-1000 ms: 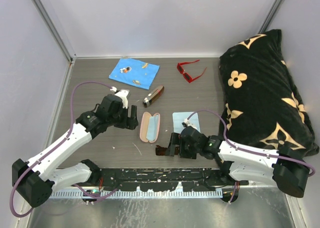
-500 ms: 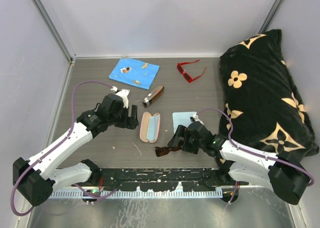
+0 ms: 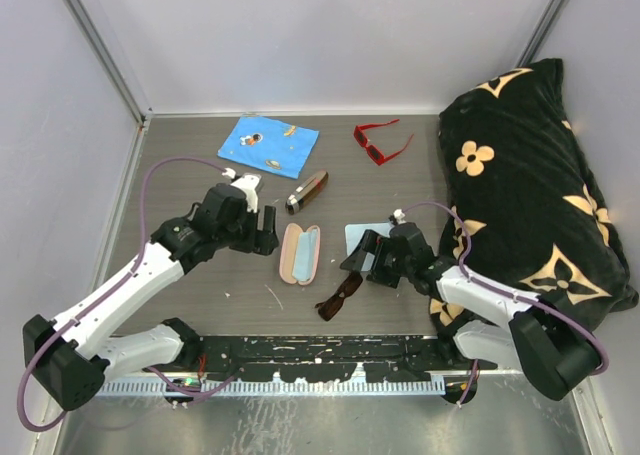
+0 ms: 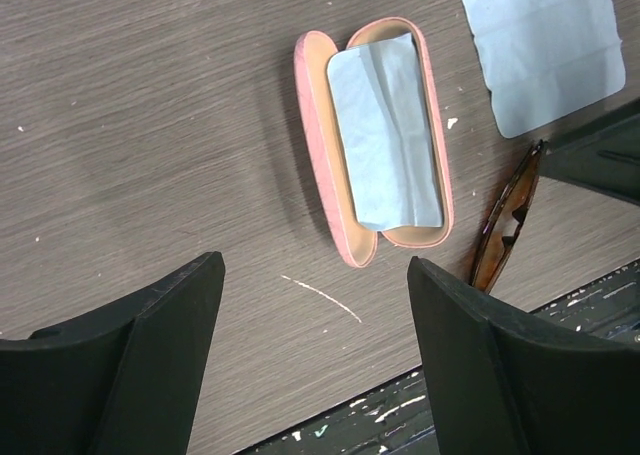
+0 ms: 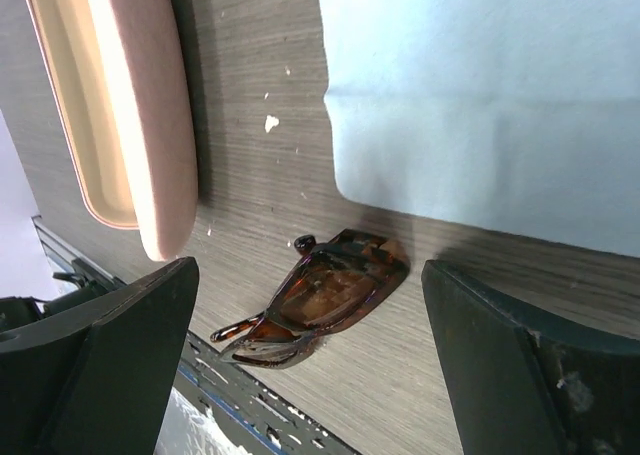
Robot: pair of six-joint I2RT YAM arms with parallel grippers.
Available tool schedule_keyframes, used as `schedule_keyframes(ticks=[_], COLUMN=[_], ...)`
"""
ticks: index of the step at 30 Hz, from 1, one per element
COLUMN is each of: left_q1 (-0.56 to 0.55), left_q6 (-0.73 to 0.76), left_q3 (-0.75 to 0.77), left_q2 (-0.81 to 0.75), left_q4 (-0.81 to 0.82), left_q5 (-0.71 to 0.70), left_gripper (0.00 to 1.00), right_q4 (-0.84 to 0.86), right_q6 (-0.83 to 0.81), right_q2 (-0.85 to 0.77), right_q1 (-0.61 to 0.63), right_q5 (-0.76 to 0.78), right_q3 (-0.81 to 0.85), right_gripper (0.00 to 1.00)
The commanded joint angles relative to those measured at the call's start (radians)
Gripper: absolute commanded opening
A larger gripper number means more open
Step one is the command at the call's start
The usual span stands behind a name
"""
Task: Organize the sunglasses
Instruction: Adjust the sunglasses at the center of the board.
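Observation:
The dark brown sunglasses [image 3: 338, 297] lie folded on the table near its front edge. In the right wrist view they [image 5: 325, 297] lie between my open fingers, untouched. My right gripper [image 3: 358, 257] is open and empty just behind them. The red sunglasses [image 3: 380, 141] lie unfolded at the back of the table. The pink glasses case [image 3: 300, 253] lies open left of the brown pair, with a light blue cloth [image 4: 385, 135] in it. My left gripper [image 3: 264, 239] is open and empty, hovering left of the case [image 4: 318, 165]. The brown pair [image 4: 505, 220] shows at the right edge of the left wrist view.
A light blue cloth [image 3: 371, 239] lies under my right gripper. A slim brown-and-black case [image 3: 307, 191] and a printed blue cloth [image 3: 268, 143] lie further back. A big black pillow with flower marks [image 3: 530, 175] fills the right side. A black rail [image 3: 330, 350] runs along the front edge.
My right gripper has pulled back from the front edge toward the light blue cloth. The brown sunglasses have turned and shifted a little right and now lie free. The left arm has hardly moved.

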Motion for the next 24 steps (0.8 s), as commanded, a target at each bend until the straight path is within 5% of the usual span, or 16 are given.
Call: schedule_keyframes(ticks=[1,17,24], left_q1=[-0.047,-0.436,-0.574], left_q6=[0.018,-0.057,-0.059], left_q3=[0.065,0.203,0.336], left_q2=[0.014,0.336,0.516], left_q4=[0.004,0.122,0.083], left_q5=[-0.026,-0.11,-0.229], left_gripper=[0.75,0.57,0.57], right_q4=[-0.006,-0.446,-0.571], right_q6=[-0.05,-0.028,0.002], right_q2=[-0.055,-0.394,-0.572], right_q1=[-0.059,-0.067,-0.068], right_q5=[-0.026,0.357,0.513], right_q3=[0.035,0.127,0.23], right_gripper=[1.0,0.9,0.84])
